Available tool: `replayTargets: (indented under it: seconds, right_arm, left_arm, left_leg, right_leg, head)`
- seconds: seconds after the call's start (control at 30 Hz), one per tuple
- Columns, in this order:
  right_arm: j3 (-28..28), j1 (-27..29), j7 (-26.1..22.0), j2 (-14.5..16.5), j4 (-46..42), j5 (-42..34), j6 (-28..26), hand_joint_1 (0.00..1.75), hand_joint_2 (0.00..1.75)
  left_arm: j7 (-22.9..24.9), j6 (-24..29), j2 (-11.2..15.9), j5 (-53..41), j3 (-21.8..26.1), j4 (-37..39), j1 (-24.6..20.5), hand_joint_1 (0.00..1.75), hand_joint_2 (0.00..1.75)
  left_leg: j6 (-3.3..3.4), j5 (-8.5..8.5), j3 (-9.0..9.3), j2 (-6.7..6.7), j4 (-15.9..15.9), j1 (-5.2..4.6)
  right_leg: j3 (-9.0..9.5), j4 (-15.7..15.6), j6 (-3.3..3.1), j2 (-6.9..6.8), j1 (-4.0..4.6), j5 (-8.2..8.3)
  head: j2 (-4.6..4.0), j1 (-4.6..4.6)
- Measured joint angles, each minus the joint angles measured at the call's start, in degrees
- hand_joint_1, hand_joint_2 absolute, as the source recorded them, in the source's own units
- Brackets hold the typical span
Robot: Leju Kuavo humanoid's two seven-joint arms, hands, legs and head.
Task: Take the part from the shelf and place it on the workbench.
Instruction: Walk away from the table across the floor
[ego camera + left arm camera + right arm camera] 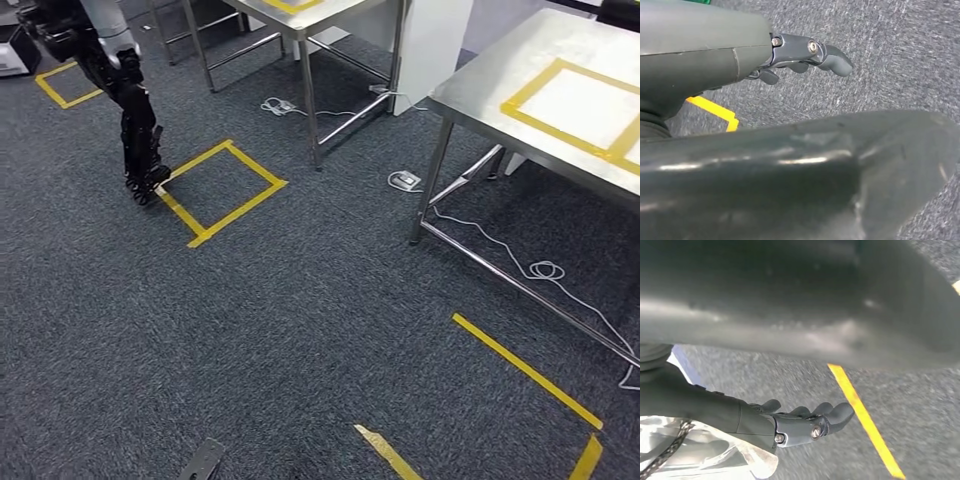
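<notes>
Grey carpet (302,330) is taking up most of the room, with a steel workbench (483,85) standing off to the robot's right. The left hand (142,150) is hanging over bare carpet, fingers loose and apart, holding nothing. A clear bag (708,452) is lying against the right hand (798,422); honestly can't tell if it's gripping it.

Another robot has a silver-grey shell at its upper part, then black segmented links running down to the floor. Up close, the left robot hand (806,55) has a smooth dark grey cover and silver screw heads on a finger. The right robot hand (806,422) looks alike: grey cover, dark fingers, two silver screws
</notes>
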Motion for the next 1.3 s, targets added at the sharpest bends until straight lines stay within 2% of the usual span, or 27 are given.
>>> replayTargets:
  seconds: [0.03,0.07,0.1,0.13,0.2,0.27,0.3,0.33,0.37,0.4,0.43,0.5,0.53,0.57,0.63,0.7,0.77,0.83,0.87,0.9,0.93,1.0,1.07,1.13,1.2,1.27,1.3]
  right_arm:
    - [0.0,0.0,0.0,0.0,0.0,0.0,0.0,0.0,0.0]
    - [0.0,-0.1,0.0,0.0,0.0,0.0,0.0,0.0,0.0]
    - [0.0,-0.2,0.0,0.0,0.0,0.0,0.0,0.0,0.0]
    - [0.0,-0.4,0.0,0.0,0.0,0.0,0.0,0.0,0.0]
    - [0.0,-0.5,-0.1,0.0,0.0,0.0,0.0,0.0,0.0]
    - [0.1,-0.2,-0.2,0.0,0.0,0.0,-0.1,0.0,0.0]
    - [0.1,0.0,-0.3,0.0,0.0,-0.1,-0.1,0.0,0.0]
    - [0.1,0.1,-0.3,0.0,0.0,-0.1,-0.1,0.0,0.0]
    - [0.1,0.2,-0.3,0.0,0.0,-0.1,-0.1,0.0,0.0]
    - [0.1,0.2,-0.3,0.0,0.0,-0.1,-0.1,0.0,0.0]
    - [0.1,0.2,-0.3,-0.1,0.0,-0.1,-0.1,0.0,0.0]
    - [0.1,0.1,-0.3,-0.1,0.0,-0.1,-0.1,0.0,0.0]
    - [0.1,0.1,-0.3,-0.1,0.0,0.0,-0.1,0.0,0.0]
    - [0.1,0.2,-0.3,-0.1,0.0,0.0,-0.1,0.0,0.0]
    - [0.1,0.2,-0.3,0.0,0.0,0.0,0.0,0.0,0.0]
    - [0.1,0.1,-0.3,0.0,0.0,0.0,0.0,0.0,0.0]
    - [0.1,0.2,-0.3,-0.1,0.0,0.0,0.0,0.0,0.0]
    - [0.1,0.2,-0.3,-0.1,0.0,0.0,0.0,0.0,0.0]
    - [0.1,0.2,-0.3,-0.1,0.0,0.0,0.0,0.0,0.0]
    - [0.1,0.2,-0.3,-0.1,0.0,0.0,0.0,0.0,0.0]
    - [0.1,0.1,-0.3,-0.1,0.0,0.0,0.0,0.0,0.0]
    - [0.1,0.0,-0.3,-0.1,0.0,0.0,0.0,0.0,0.0]
    - [0.1,0.0,-0.3,-0.1,0.0,0.0,0.0,0.0,0.0]
    - [0.1,-0.1,-0.3,-0.1,0.0,0.1,0.0,0.0,0.0]
    - [0.2,-0.2,-0.3,-0.1,0.0,0.1,0.0,0.0,0.0]
    - [0.2,-0.1,-0.3,-0.1,0.1,0.1,0.0,0.0,0.0]
    - [0.2,0.0,-0.3,-0.1,0.1,0.1,0.0,0.0,0.0]
  left_arm:
    - [0.0,0.0,0.0,0.0,0.0,0.0,-0.1,0.0,0.0]
    - [0.0,0.0,0.0,0.0,0.0,0.0,-0.1,0.0,0.0]
    - [0.0,0.0,0.0,0.0,0.0,0.0,-0.1,0.0,0.0]
    - [0.0,0.1,0.0,0.0,0.0,0.0,0.1,0.0,0.0]
    - [-0.1,0.3,-0.1,-0.1,0.0,0.0,0.2,0.0,0.0]
    - [-0.3,0.5,-0.2,-0.1,0.0,0.0,0.0,0.0,0.0]
    - [-0.3,0.5,-0.3,-0.2,0.0,0.0,-0.1,0.0,0.0]
    - [-0.4,0.5,-0.4,-0.2,0.0,0.0,0.0,0.0,0.0]
    - [-0.4,0.5,-0.4,-0.2,0.0,0.0,0.1,0.0,0.0]
    - [-0.4,0.5,-0.4,-0.2,0.0,0.0,0.1,0.0,0.0]
    - [-0.4,0.5,-0.5,-0.2,0.0,0.0,0.2,0.0,0.0]
    - [-0.4,0.6,-0.5,-0.2,0.0,0.0,0.1,0.0,0.0]
    - [-0.4,0.6,-0.5,-0.2,0.0,0.0,0.0,0.0,0.0]
    - [-0.5,0.6,-0.5,-0.3,0.0,0.0,0.0,0.0,0.0]
    - [-0.5,0.6,-0.5,-0.4,0.0,0.0,0.1,0.0,0.0]
    - [-0.5,0.6,-0.4,-0.4,0.0,0.0,0.2,0.0,0.0]
    - [-0.5,0.6,-0.4,-0.5,0.0,0.0,-0.1,0.0,0.0]
    - [-0.5,0.6,-0.4,-0.5,0.0,0.0,-0.2,0.0,0.0]
    - [-0.5,0.6,-0.4,-0.5,0.0,0.0,-0.1,0.0,0.0]
    - [-0.5,0.6,-0.4,-0.5,0.0,0.0,0.0,0.0,0.0]
    - [-0.5,0.7,-0.4,-0.5,0.0,0.0,0.1,0.0,0.0]
    - [-0.5,0.7,-0.4,-0.5,0.0,0.0,0.1,0.0,0.0]
    - [-0.5,0.8,-0.4,-0.5,0.0,0.0,-0.1,0.0,0.0]
    - [-0.5,0.8,-0.3,-0.5,0.0,0.0,0.1,0.0,0.0]
    - [-0.5,1.0,-0.3,-0.5,0.0,0.0,0.4,0.0,0.0]
    - [-0.5,1.1,-0.4,-0.5,0.0,0.0,0.3,0.0,0.0]
    - [-0.5,1.1,-0.5,-0.5,0.0,0.0,0.2,0.0,0.0]
  left_leg:
    - [0.33,0.09,0.68,0.73,-1.5,-0.29]
    - [0.59,-0.18,0.68,0.58,-1.7,-0.51]
    - [0.92,-0.11,0.61,-0.09,-1.8,-0.49]
    - [1.25,0.01,0.69,-0.71,-2.1,-0.4]
    - [1.89,0.33,0.93,-1.98,-2.6,-0.11]
    - [2.29,0.41,0.95,-3.39,-2.8,-0.05]
    - [2.44,0.39,0.94,-4.26,-2.7,-0.13]
    - [2.51,0.35,0.98,-5.09,-2.7,-0.22]
    - [2.52,0.31,1.05,-5.93,-2.6,-0.27]
    - [2.5,0.25,1.14,-6.81,-2.5,-0.28]
    - [2.37,0.13,1.2,-7.64,-2.4,-0.24]
    - [1.9,-0.15,0.95,-9.26,-1.8,-0.2]
    - [1.59,-0.22,0.68,-9.97,-1.6,-0.1]
    - [1.26,-0.15,0.41,-10.69,-1.5,0.01]
    - [0.63,-0.03,0.1,-11.69,-1.5,0.3]
    - [0.05,-1.34,-0.95,-9.35,0.7,0.2]
    - [-0.47,-4.49,-3.99,-5.55,7.0,0.22]
    - [-0.78,-6.63,-7.13,-4.16,13.4,0.49]
    - [-0.81,-6.34,-7.55,-3.93,14.2,0.57]
    - [-0.72,-4.96,-6.83,-3.7,12.8,0.59]
    - [-0.47,-2.95,-5.13,-3.24,9.5,0.52]
    - [0.4,-0.18,-1.23,-0.52,1.8,-0.17]
    - [1.05,0.04,0.33,1.19,-1.4,-0.89]
    - [1.43,0.16,0.44,-0.04,-2.0,-0.84]
    - [1.97,0.6,0.92,-1.41,-2.9,-0.44]
    - [2.37,0.87,1.22,-2.79,-3.4,-0.19]
    - [2.49,0.88,1.23,-3.56,-3.4,-0.15]
  right_leg:
    - [0.17,0.0,0.35,-0.6,0.13,-0.2]
    - [0.34,-0.1,0.68,-1.17,0.23,-0.33]
    - [0.62,-0.3,0.99,-1.74,0.22,-0.41]
    - [0.83,-0.3,1.3,-1.39,0.14,-0.67]
    - [-0.12,2.0,1.76,1.44,-0.05,-2.36]
    - [-3.65,8.9,1.76,4.55,-0.09,-5.66]
    - [-5.8,12.8,1.68,5.09,-0.02,-6.98]
    - [-7.38,15.2,1.6,5.27,0.04,-7.23]
    - [-8.06,15.6,1.53,5.36,0.08,-6.33]
    - [-7.71,13.7,1.44,5.54,0.08,-4.38]
    - [-6.47,10.0,1.37,6.31,0.0,-1.9]
    - [-3.78,3.5,1.27,9.59,-0.36,0.89]
    - [-2.97,1.8,1.2,10.91,-0.46,1.16]
    - [-2.63,1.4,1.02,11.45,-0.44,0.83]
    - [-2.2,1.0,0.36,10.07,-0.3,0.95]
    - [-1.74,0.6,-0.39,8.36,-0.34,1.05]
    - [-1.36,0.4,-0.93,6.44,-0.16,0.84]
    - [-1.05,0.4,-1.19,4.43,0.08,0.49]
    - [-0.88,0.4,-1.21,3.55,0.14,0.32]
    - [-0.64,0.4,-1.18,2.71,0.18,0.13]
    - [-0.35,0.4,-1.09,1.96,0.22,-0.08]
    - [0.1,0.4,-0.65,0.59,0.35,-0.57]
    - [0.42,0.2,-0.05,-0.66,0.51,-0.96]
    - [0.94,-0.2,0.51,-1.74,0.56,-1.23]
    - [0.53,1.3,0.95,0.15,0.49,-2.57]
    - [-2.56,7.7,1.16,3.77,0.39,-5.69]
    - [-4.8,11.8,1.23,4.8,0.37,-7.23]
  head:
    - [0.0,0.04]
    - [0.0,0.07]
    - [0.0,0.08]
    - [0.0,0.13]
    - [0.0,0.34]
    - [0.0,0.61]
    - [0.0,0.66]
    - [0.0,0.67]
    - [0.0,0.66]
    - [0.0,0.65]
    - [0.0,0.66]
    - [0.0,0.63]
    - [0.0,0.61]
    - [0.0,0.58]
    - [0.0,0.58]
    - [0.0,0.25]
    - [0.0,-0.08]
    - [0.0,-0.08]
    - [0.0,-0.09]
    - [0.0,-0.1]
    - [0.0,-0.11]
    - [0.0,-0.1]
    - [0.0,-0.07]
    - [0.0,-0.06]
    - [0.0,0.12]
    - [0.0,0.38]
    - [0.0,0.41]
